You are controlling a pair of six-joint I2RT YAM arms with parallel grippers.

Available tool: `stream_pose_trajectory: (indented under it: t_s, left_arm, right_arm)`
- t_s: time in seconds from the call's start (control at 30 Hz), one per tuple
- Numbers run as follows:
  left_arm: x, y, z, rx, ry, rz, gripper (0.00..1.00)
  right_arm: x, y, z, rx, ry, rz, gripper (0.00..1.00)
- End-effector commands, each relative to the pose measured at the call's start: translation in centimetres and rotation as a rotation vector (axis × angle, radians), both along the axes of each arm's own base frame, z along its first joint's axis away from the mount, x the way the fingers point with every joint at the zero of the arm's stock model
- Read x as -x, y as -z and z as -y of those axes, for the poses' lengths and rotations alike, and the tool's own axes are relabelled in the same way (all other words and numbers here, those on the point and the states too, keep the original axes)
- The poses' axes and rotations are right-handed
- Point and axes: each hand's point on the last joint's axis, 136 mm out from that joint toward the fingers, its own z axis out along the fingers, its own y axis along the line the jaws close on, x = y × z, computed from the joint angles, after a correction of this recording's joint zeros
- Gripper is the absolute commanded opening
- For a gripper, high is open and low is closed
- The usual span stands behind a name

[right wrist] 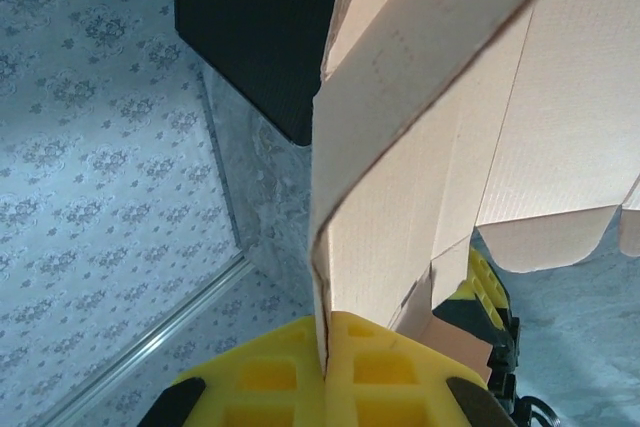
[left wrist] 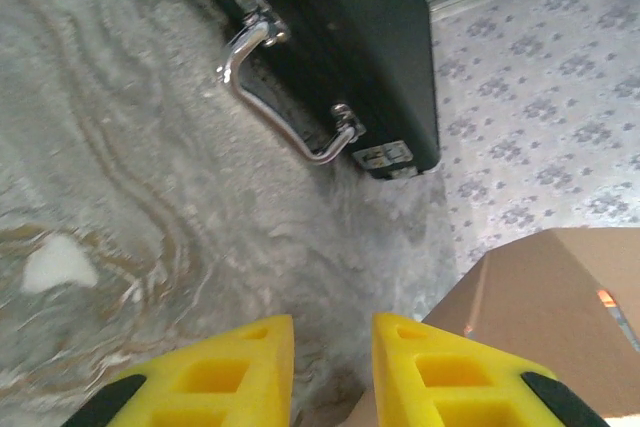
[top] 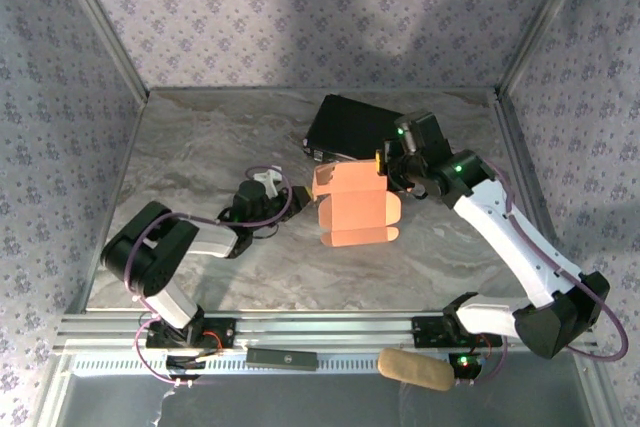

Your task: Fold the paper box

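there, in the top view, the box (top: 355, 209) was near the middle of the table (top: 200, 137), just in front of the black case (top: 350, 127), which lay toward the back. the box was salmon-pink card, partly folded, with some panels bent up from the rest and rounded tabs along its right side. we could not tell whether its underside touched the table.

the right gripper (top: 382, 172) was at the box's far right corner. in its wrist view its yellow fingers (right wrist: 270, 377) were pressed together on a thin edge of the box (right wrist: 420, 177), with no gap between them beyond the card itself. the card rose up from that pinch and spread into wide panels to the right. the case (right wrist: 255, 17) was dark at the upper left, beyond the card, with patterned wall beside it.

the left gripper (top: 292, 197) was low over the table, just to the left of the box. in its wrist view the left gripper (left wrist: 333, 327) had its jaws a little apart, and only bare table (left wrist: 120, 147) showed in the narrow gap, so it held nothing. the box (left wrist: 550, 307) lay just beside its right finger; we could not tell whether they touched. further off, the case (left wrist: 340, 37) showed its metal handle (left wrist: 275, 87).
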Motion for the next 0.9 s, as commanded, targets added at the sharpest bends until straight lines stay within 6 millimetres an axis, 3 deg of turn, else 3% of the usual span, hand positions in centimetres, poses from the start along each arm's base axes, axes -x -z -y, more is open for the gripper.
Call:
stream_pose_trajectory:
  t_s: [0.0, 0.23, 0.4, 0.53, 0.73, 0.87]
  left_arm:
    - [-0.7, -4.1, 0.6, 0.154, 0.004, 0.121, 0.27]
    - [-0.3, -4.5, 1.9, 0.188, 0.034, 0.145, 0.28]
    - [-0.4, -4.2, 0.1, 0.191, -0.021, 0.149, 0.29]
    - [-0.9, -2.4, -0.8, 0.145, -0.049, 0.087, 0.27]
    - [-2.0, -3.4, 0.5, 0.210, -0.027, 0.109, 0.29]
    - [-1.5, -4.1, 1.9, 0.230, 0.009, 0.130, 0.30]
  right_arm:
    - [0.0, 0.3, 0.1, -0.035, 0.012, -0.015, 0.00]
    - [-0.5, 0.6, 0.4, -0.066, 0.019, -0.022, 0.00]
    - [-0.4, 0.2, 1.1, -0.074, 0.036, -0.018, 0.00]
    - [-0.3, 0.0, 1.2, -0.080, 0.035, -0.015, 0.00]
    - [-0.3, 0.1, 1.0, -0.084, 0.029, -0.019, 0.00]
    - [-0.5, 0.1, 1.0, -0.086, 0.033, -0.015, 0.00]
